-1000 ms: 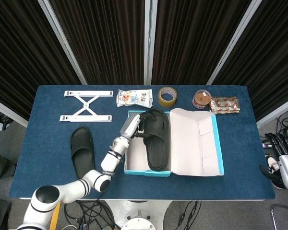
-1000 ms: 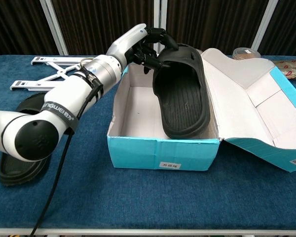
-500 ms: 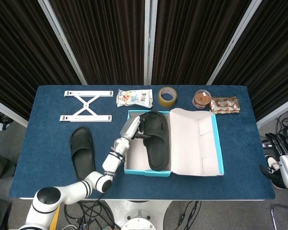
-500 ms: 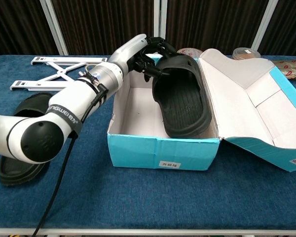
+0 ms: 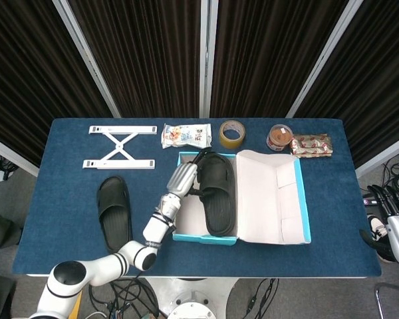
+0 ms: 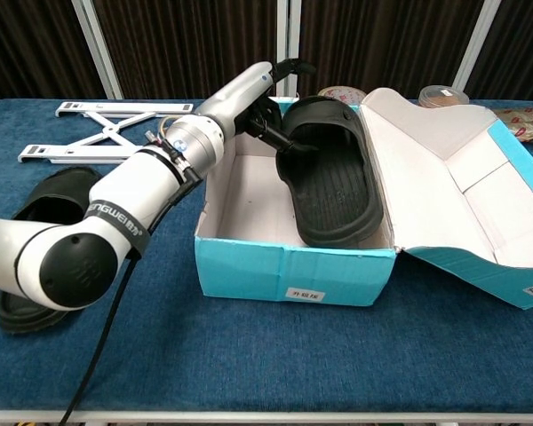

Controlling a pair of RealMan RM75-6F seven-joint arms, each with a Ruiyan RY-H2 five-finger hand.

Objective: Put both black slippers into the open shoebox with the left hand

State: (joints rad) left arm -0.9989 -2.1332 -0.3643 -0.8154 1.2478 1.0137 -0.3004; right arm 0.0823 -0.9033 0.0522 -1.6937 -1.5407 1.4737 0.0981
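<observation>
Head view: the robot's left hand [image 5: 189, 178], fingers spread and holding nothing, hovers over the open turquoise cardboard shoebox [image 5: 266, 239], where one black rubber slipper [image 5: 218, 199] lies. The second black slipper [image 5: 114, 211] rests on the blue table [image 5: 66, 199].

Chest view: the left hand [image 6: 271, 106] touches the boxed slipper [image 6: 333, 186] with loosened fingers.

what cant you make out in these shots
- Left hand, both views: whether its fingers touch the slipper in the box; too small and dark.
- Second slipper, chest view: mostly behind the left arm.
- Right hand: not in the chest view.
- Wrapper, chest view: cut by the edge.
</observation>
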